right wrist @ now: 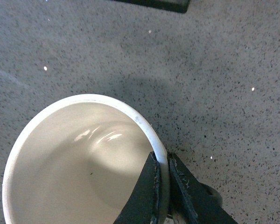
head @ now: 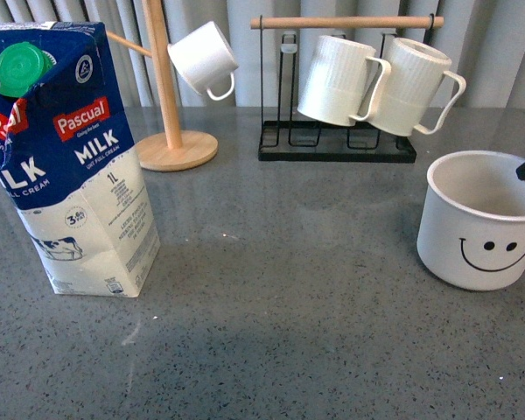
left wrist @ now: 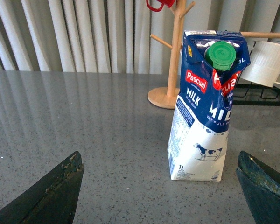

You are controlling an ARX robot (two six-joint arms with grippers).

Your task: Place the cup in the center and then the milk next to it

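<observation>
**Right pincer (right wrist: 162,161) clamped on the cup (head: 483,229), milk (head: 74,166) standing off to the left**

Your cup sits on the counter (head: 271,297) at the right side of the front view, upright, its black smiley turned toward the camera. In the right wrist view you are looking down into its white bowl. One dark finger (right wrist: 142,191) is inside the wall and the other is outside, pressed together on the rim with the wall between them. In the front view only a dark corner of that pincer shows, at the cup's far right edge.

The milk stands upright on the counter at the left of the front view, well apart from the cup, with bare grey counter between the two. Its green cap (head: 22,67) is at the top, above the red label and the cow picture.

Your left pincer (left wrist: 159,156) has its fingers spread wide. The carton stands beyond them, apart from both tips.

Behind all this, toward the curtain, a wooden mug tree (head: 162,96) holds a small white cup (head: 203,58). To its right, a black rack (head: 337,147) carries two ribbed white mugs (head: 339,79).
</observation>
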